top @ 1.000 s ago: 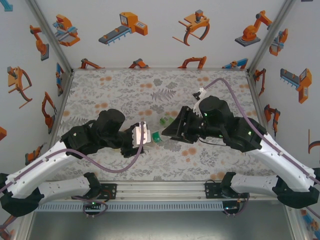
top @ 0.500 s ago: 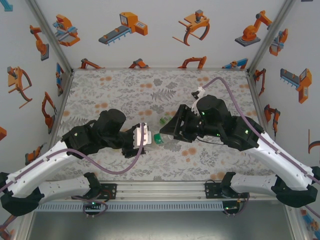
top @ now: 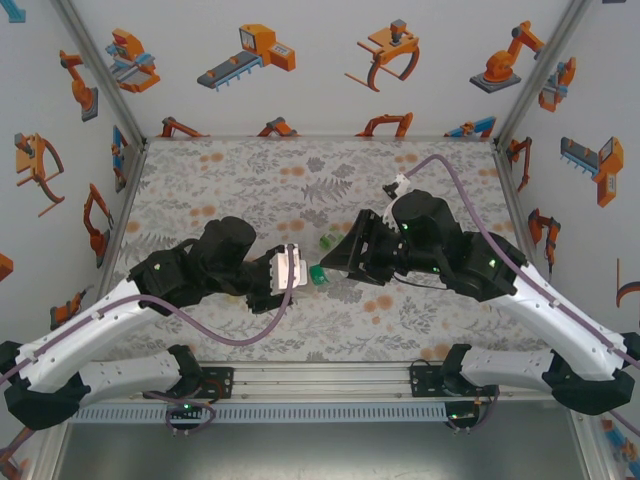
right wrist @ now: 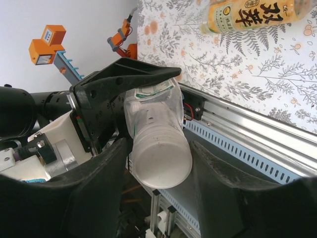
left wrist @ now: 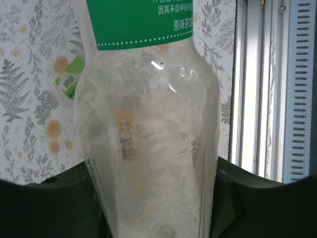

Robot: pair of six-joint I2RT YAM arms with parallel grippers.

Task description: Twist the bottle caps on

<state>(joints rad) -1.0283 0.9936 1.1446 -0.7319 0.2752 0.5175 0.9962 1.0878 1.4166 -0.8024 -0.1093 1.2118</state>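
Left gripper (left wrist: pixel 158 203) clamps the clear bottle (left wrist: pixel 148 124); right gripper (right wrist: pixel 159 146) grips its white cap (right wrist: pixel 161 161), apparently mid-screwing; the amber bottle (right wrist: pixel 252 15) cannot be judged.

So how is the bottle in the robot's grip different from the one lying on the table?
The clear bottle has a green label; the amber bottle has a yellow one. The clear bottle is clamped in the left gripper, off the table; the amber bottle lies on its side there, untouched. Both are plastic bottles with printed labels.
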